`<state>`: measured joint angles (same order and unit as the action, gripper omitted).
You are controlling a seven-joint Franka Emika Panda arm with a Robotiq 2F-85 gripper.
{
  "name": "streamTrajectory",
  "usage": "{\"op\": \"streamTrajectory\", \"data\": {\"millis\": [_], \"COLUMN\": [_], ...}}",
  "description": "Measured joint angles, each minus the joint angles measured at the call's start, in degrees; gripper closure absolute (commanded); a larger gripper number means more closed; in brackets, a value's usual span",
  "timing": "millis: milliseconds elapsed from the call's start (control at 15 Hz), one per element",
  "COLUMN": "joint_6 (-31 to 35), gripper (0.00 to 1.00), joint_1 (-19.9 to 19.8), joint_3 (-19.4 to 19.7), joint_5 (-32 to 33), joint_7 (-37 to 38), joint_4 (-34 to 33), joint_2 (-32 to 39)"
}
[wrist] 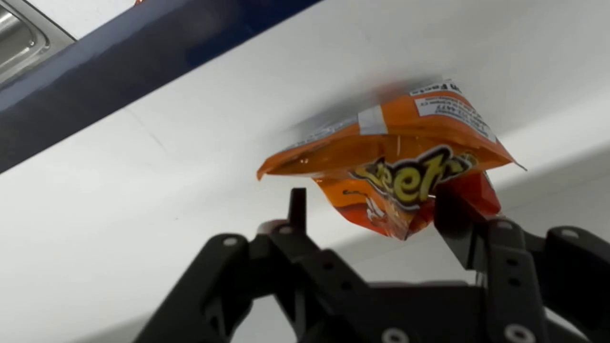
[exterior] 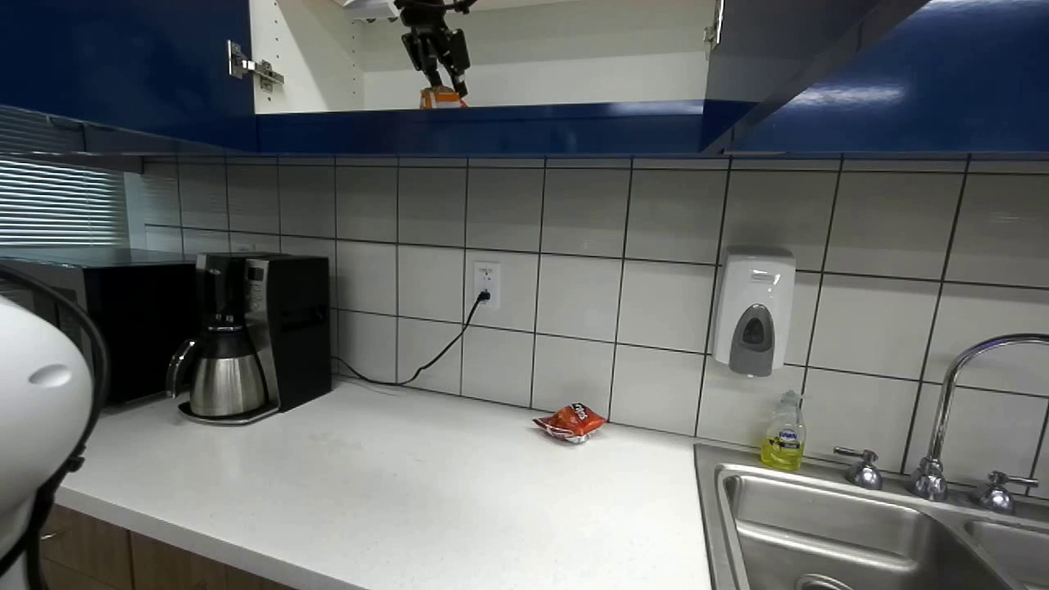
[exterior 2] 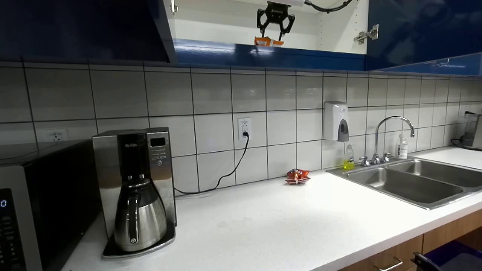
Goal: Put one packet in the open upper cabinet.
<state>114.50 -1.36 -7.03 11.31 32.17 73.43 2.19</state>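
In an exterior view, from the left, one coffee maker (exterior: 301,328) is seen; one gripper (exterior: 447,87) is spread wide, nothing grasped, close by one orange packet (exterior: 442,99) lying inside the open upper cabinet (exterior: 508,129), contact being undeterminable; one red packet (exterior: 571,423), one soap dispenser (exterior: 755,283) and one sink (exterior: 712,512) are shown farther right.

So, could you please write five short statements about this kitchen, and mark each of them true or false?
The orange packet is inside the open upper cabinet. True.
The fingers are closed together. False: they stand apart.
The redder packet lies on the counter. True.
The bottle of yellow liquid lies on its side. False: it stands upright on the sink's back rim.
A black cord is plugged into the wall outlet. True.
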Motion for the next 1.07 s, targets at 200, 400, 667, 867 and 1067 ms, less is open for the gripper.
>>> {"op": "streamTrajectory", "data": {"millis": [200,400,667,867,1067], "joint_6": [0.0,0.0,-0.2,-1.6,-3.2], "gripper": [0.0,0.0,0.0,0.0,0.0], "joint_1": [0.0,0.0,0.2,0.7,1.2], "joint_3": [0.0,0.0,0.0,0.0,0.0], "joint_5": [0.0,0.0,-0.2,-0.6,-1.2], "joint_7": [0.6,0.8,0.7,-1.1,-4.3], "joint_4": [-0.1,-0.1,-0.1,0.4,1.8], "joint_2": [-0.1,-0.5,-1.7,-3.1,-5.4]}}
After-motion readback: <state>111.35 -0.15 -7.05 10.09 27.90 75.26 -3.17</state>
